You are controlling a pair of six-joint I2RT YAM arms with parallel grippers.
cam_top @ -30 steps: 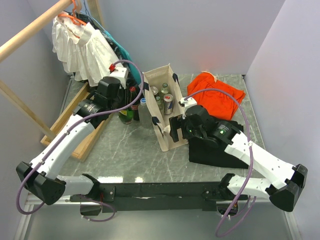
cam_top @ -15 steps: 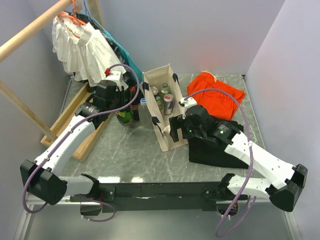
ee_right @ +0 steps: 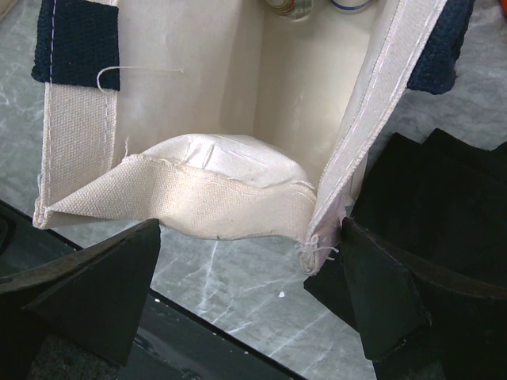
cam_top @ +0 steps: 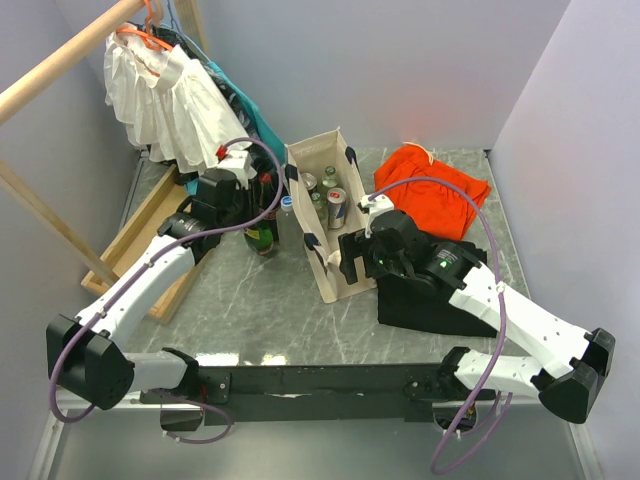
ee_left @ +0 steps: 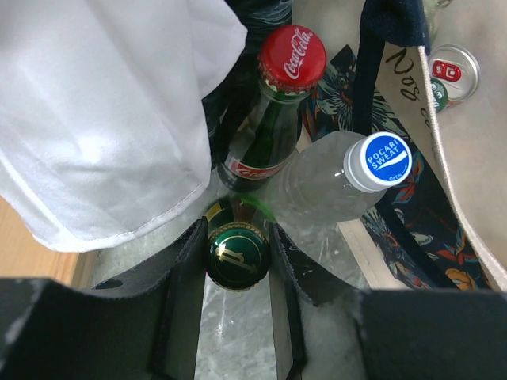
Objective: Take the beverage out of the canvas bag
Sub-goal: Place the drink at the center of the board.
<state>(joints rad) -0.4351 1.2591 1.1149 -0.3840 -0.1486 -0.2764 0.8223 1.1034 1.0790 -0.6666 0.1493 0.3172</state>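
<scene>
The left jaws are clamped on the top of a green bottle [ee_left: 235, 252] with a green and gold cap. This bottle is outside the canvas bag [cam_top: 316, 152], on the bag's left side, over the grey counter [cam_top: 260, 310]. I cannot tell if its bottom sits on the counter. Right beside it stand a Coca-Cola bottle [ee_left: 279, 95] with a red cap and a clear bottle [ee_left: 337, 182] with a blue cap. The clear one is next to the bag's wall. Some white clothes [ee_left: 87, 119] hang over that corner.

The bag stands upright and open. Some cans [cam_top: 337, 207] stand inside it, at the far end. The right jaws are wide apart at the near end of the bag, with one finger [ee_right: 95, 285] on each side. I cannot tell if they touch it. An orange cloth [cam_top: 435, 185] lies behind the right arm [cam_top: 500, 300].
</scene>
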